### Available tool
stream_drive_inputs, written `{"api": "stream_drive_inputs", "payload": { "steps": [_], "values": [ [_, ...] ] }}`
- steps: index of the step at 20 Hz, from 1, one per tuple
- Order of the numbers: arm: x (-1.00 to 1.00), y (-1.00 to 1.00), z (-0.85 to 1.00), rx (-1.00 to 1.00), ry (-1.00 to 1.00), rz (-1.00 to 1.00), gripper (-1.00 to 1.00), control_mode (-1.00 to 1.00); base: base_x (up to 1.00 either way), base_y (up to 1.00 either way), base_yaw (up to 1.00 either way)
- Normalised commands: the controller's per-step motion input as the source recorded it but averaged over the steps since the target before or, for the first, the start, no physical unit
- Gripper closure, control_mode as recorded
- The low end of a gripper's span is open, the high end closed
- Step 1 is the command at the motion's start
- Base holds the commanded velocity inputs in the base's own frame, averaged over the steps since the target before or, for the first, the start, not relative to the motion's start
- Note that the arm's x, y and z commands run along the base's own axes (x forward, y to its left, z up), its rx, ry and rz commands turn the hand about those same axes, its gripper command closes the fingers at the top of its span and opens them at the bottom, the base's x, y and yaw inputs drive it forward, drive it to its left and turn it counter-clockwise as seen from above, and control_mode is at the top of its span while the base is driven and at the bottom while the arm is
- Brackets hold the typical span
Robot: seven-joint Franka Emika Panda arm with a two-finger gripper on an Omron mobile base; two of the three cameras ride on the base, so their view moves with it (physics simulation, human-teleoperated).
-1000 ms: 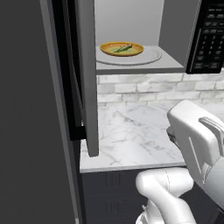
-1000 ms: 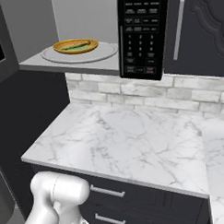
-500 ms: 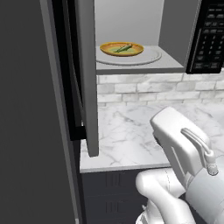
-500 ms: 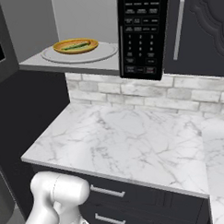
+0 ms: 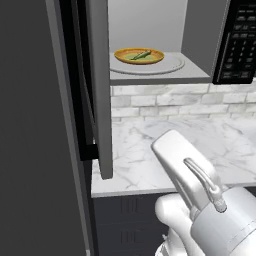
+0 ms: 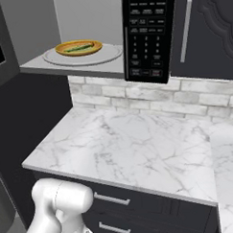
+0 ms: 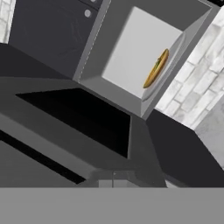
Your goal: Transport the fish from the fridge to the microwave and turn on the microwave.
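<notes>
Olive-green, the fish point(image 5: 141, 54) lies on an orange-rimmed plate point(image 5: 126, 52) on the turntable point(image 5: 170, 65) inside the open microwave point(image 6: 148, 35), top centre of the left base view and upper left of the right. Below it spreads a marble counter point(image 6: 139, 151). The gripper is fully closed, holding nothing.

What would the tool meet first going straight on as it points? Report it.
Probably the dark grey microwave's open black glass door, which lies just ahead of the tool; depth is unclear.
</notes>
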Motion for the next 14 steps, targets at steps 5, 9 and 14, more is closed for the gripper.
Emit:
{"api": "stream_drive_inputs", "payload": {
  "steps": [5,9,14],
  "values": [
    [0.0,0.28,0.0,0.0,-0.04,0.0,1.0,-1.0,0.0,0.0,0.0],
    [0.0,0.28,0.0,0.0,-0.03,0.0,1.0,-1.0,0.0,0.0,0.0],
    [0.0,0.23,-0.01,0.0,0.0,0.0,1.0,-1.0,0.0,0.0,0.0]
  ]
}}
